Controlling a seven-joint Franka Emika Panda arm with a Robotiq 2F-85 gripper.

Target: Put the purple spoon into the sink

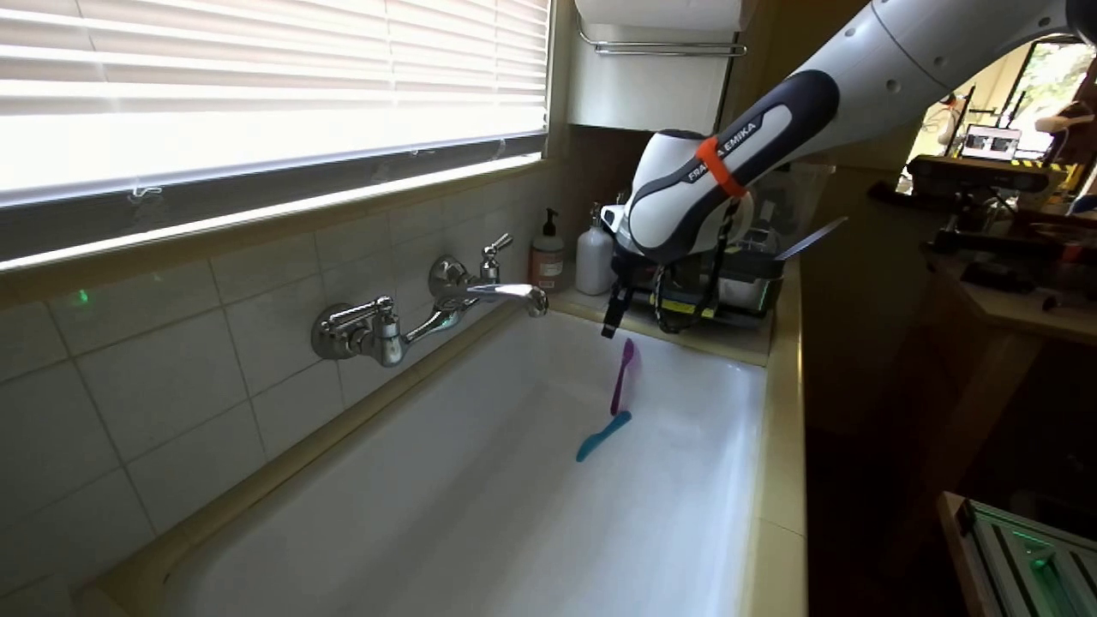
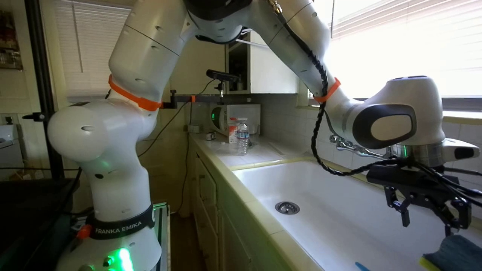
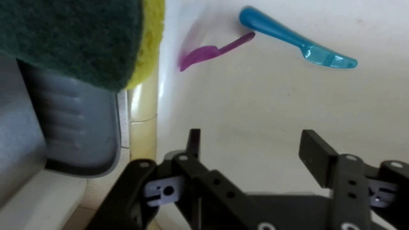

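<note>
The claw (image 3: 252, 148) is spread, its two fingers well apart, and it hangs above one end of the sink (image 1: 463, 514). Past the fingertips in the wrist view, more toward the finger on the dish rack's side, lies the purple spoon (image 3: 199, 56); in an exterior view it shows just below the claw. The spoon is down inside the sink, its bowl toward the end wall and its handle running away from that wall. At the tip of that handle lies the handle end of a blue knife (image 3: 278, 31), also in the sink, its blade pointing away from the rack side; whether the two touch I cannot tell.

To the claw's rack side, beyond the yellow tiled edge (image 3: 143, 137), sits the dark dish rack (image 3: 73, 134). A green-and-yellow sponge (image 3: 80, 38) overlaps it in the wrist view; what the sponge rests on is hidden. A pale, blade-like thing (image 1: 812, 240) slants up from the rack area. Near the claw, past the same end of the sink, stand a brown pump bottle (image 1: 547, 257) and a white bottle (image 1: 593, 261).

Off toward the tiled wall from the claw is the chrome faucet (image 1: 506, 294). Well apart from the claw, toward the sink's opposite end, is the drain (image 2: 287, 207).
</note>
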